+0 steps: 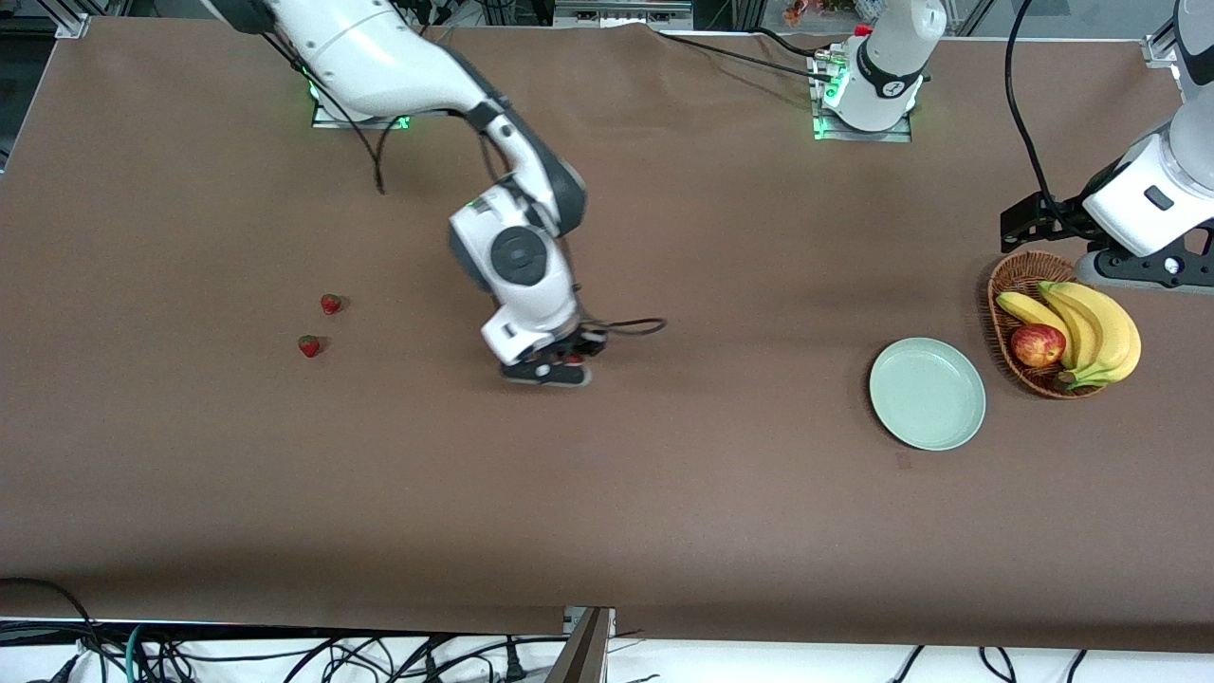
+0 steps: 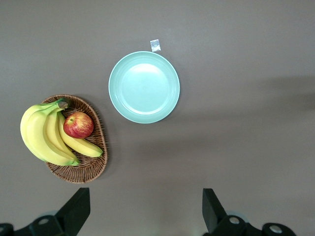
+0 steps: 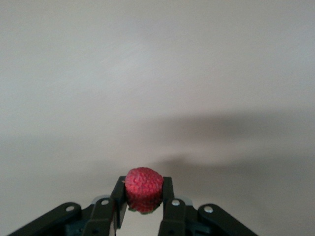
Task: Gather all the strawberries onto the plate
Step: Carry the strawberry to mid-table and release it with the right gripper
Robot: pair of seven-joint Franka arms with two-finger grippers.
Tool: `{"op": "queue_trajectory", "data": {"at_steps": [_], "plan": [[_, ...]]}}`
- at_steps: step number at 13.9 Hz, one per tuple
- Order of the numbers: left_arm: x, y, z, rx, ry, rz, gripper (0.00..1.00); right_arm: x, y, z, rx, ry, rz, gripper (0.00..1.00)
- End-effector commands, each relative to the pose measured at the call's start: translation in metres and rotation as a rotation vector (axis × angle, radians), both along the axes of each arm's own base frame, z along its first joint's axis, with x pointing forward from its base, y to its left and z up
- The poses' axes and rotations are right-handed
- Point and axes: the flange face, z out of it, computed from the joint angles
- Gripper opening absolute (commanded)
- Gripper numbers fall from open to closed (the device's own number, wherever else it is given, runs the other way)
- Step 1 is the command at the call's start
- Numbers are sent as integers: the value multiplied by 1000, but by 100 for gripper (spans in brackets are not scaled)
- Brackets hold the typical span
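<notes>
While your right gripper [image 3: 142, 206] clamps one strawberry [image 3: 143, 189] mid-table, two strawberries [image 1: 330, 304] [image 1: 308, 345] lie toward the right arm's end; your left gripper [image 2: 145, 209] waits spread above the plate [image 2: 144, 87].

Brown table [image 1: 721, 493] (evenly lit), cables [image 1: 285, 655] apparently under its near edge

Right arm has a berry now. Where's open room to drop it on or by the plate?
The plate is bare all over. The table is bare from the right gripper, shut on a strawberry, to the plate. It is crowded only beside the basket, under the open left gripper.
</notes>
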Motion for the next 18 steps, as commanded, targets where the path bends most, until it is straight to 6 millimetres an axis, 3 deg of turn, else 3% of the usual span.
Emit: {"op": "queue_trajectory", "data": {"at_steps": [1, 3, 5, 6, 7, 9, 12, 15, 16, 18], "plan": [[4, 1, 5, 6, 2, -17, 100, -14, 47, -18, 51, -48, -38, 0], [4, 1, 5, 6, 2, -17, 100, -39, 78, -34, 117, -76, -90, 0], [3, 1, 6, 6, 1, -17, 100, -55, 92, -48, 138, -79, -103, 0], [3, 1, 6, 6, 1, -17, 100, -55, 92, -49, 135, -76, -105, 30], [3, 1, 6, 6, 1, -17, 100, -51, 89, -43, 132, -79, -109, 98], [3, -2, 6, 6, 4, -20, 100, -31, 70, -26, 101, -85, -116, 100], [2, -3, 12, -5, -8, -20, 100, 36, -14, 34, 12, -38, -65, 100], [6, -8, 5, -7, -3, -28, 100, 79, -104, 62, -83, 48, 45, 100], [8, -13, -5, -5, 15, -37, 100, 92, -138, 70, -104, 77, 71, 100], [24, -25, -46, -2, 88, -59, 100, 112, -208, 72, -147, 164, 173, 100]]}}
